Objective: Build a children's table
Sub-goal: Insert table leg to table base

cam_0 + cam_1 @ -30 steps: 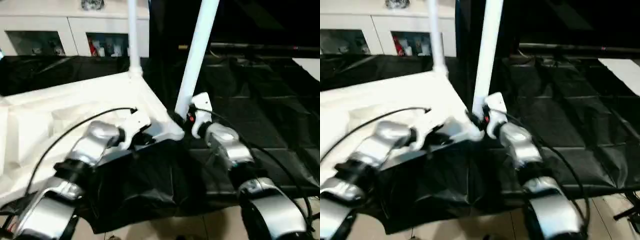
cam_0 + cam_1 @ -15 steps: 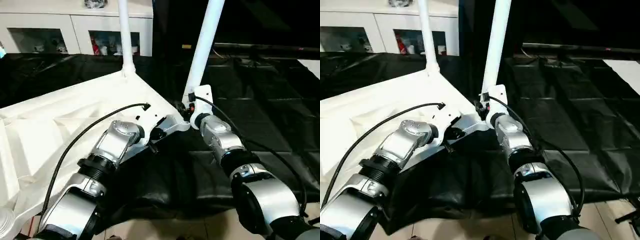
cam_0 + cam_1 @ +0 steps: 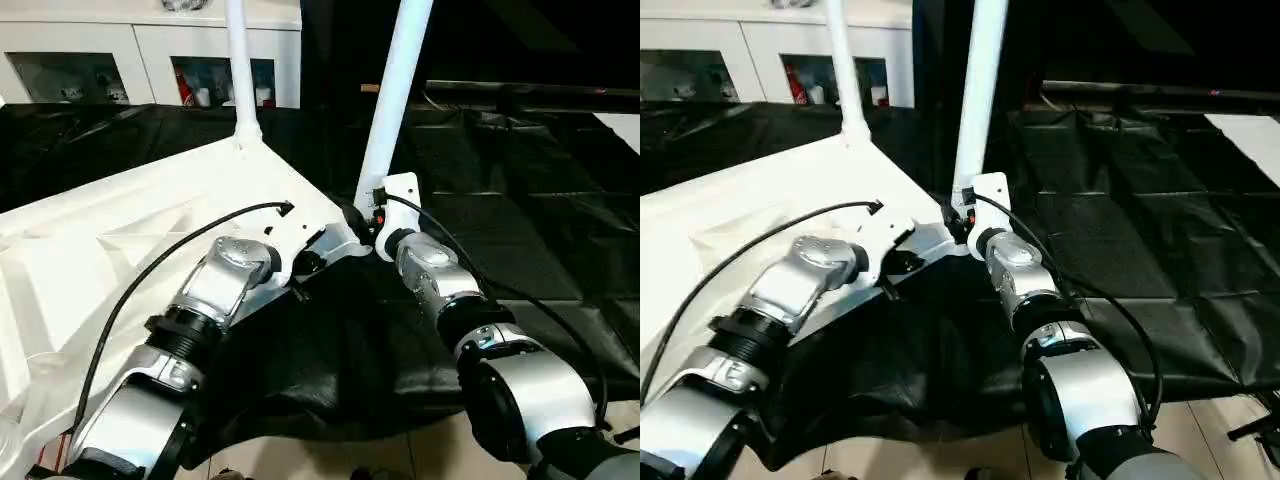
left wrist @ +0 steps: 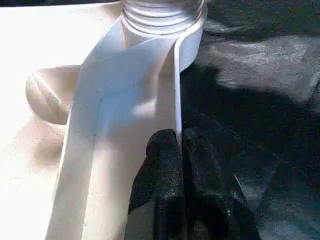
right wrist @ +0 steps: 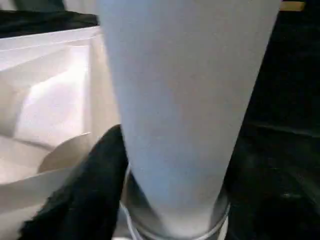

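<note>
Here the white plastic tabletop [image 3: 130,250] lies upside down on the black sheet [image 3: 520,230]. Two long white tube legs [image 3: 395,100] stand in its corners. The left jaws [image 4: 180,150] pinch the tabletop's thin edge. The right jaws [image 5: 165,175] sit around the near leg's base, but I cannot tell whether they grip it. This leg looks nearly seated; next, let go and fetch another.

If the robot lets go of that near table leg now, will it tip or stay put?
Probably stays: the near leg stands upright, its base seated in the tabletop corner socket. Long and slim, it may wobble if nudged. Its smooth tube likely slips between the right gripper fingers.
</note>
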### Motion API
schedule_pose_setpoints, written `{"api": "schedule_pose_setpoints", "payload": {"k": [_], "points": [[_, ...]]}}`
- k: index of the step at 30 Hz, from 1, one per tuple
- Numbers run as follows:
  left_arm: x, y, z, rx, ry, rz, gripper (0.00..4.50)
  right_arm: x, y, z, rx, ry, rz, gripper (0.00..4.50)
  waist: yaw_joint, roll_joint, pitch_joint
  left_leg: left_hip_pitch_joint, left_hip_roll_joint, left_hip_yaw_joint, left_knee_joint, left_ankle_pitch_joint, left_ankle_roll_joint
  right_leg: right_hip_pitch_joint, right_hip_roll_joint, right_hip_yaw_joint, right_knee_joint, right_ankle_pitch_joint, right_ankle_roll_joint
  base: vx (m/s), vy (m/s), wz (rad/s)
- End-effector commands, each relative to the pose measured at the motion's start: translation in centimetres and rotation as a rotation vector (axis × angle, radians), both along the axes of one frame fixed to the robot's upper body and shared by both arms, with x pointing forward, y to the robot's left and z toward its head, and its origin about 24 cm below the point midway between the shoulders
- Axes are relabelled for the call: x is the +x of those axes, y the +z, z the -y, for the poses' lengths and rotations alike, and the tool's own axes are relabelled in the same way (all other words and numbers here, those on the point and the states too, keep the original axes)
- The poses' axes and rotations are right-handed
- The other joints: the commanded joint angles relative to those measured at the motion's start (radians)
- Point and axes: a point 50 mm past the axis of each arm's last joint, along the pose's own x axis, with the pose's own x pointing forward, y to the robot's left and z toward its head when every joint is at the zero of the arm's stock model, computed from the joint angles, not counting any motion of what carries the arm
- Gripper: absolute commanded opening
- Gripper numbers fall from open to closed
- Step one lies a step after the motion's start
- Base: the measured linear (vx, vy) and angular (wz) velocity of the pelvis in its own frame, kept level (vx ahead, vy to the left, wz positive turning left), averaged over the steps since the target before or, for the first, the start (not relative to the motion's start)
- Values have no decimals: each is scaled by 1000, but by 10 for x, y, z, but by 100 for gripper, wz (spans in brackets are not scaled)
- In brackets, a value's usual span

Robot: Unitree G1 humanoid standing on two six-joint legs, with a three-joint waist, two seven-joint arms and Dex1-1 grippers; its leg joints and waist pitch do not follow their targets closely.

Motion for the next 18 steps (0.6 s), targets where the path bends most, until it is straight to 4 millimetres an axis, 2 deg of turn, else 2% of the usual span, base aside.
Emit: {"api": "schedule_pose_setpoints", "payload": {"k": [1,5,6,8,10,11,13,14,16,18], "points": [[5,28,7,-48,-57,129,0,-3,0,-8,12,82,-4,326,5,13,-71,9,28,-11,-69,-290,23,59,-60,51,-59,-258,-211,0,0,0],[1,28,5,-54,-117,133,0,-2,9,-4,-4,154,50,352,13,15,-80,6,29,-7,-62,-180,55,67,-58,52,-38,-110,-256,0,0,0],[0,28,5,-56,-140,136,0,-2,10,-2,-14,175,64,371,13,16,-85,3,28,-6,-56,-133,74,69,-57,52,-29,-41,-272,0,0,0],[-2,26,4,-57,-162,130,0,-2,11,2,-35,202,76,390,16,17,-83,2,28,-4,-53,-92,103,67,-54,50,-24,17,-291,0,0,0],[-7,23,0,-59,-227,113,0,-6,12,11,-83,290,100,402,20,16,-81,3,29,-2,-52,-113,117,67,-56,51,-26,-3,-293,0,0,0],[-8,23,0,-61,-241,111,0,-8,12,13,-85,312,99,402,21,16,-80,4,30,-2,-53,-122,117,67,-55,51,-28,-14,-291,0,0,0],[-15,20,-4,-75,-315,93,0,-16,14,28,-118,444,93,402,34,15,-77,9,32,0,-54,-160,108,67,-54,52,-35,-69,-273,0,0,0],[-16,20,-4,-80,-328,89,0,-18,14,31,-129,467,90,402,34,15,-77,9,32,0,-54,-160,108,67,-54,52,-35,-69,-273,0,0,0],[-19,20,-6,-96,-375,92,0,-25,14,42,-164,539,78,402,48,18,-72,12,37,2,-57,-195,80,62,-51,51,-41,-135,-250,0,0,0],[-21,20,-7,-100,-397,91,0,-28,14,47,-182,572,68,402,52,15,-70,10,37,3,-57,-213,68,62,-53,52,-44,-173,-235,0,0,0]]}}
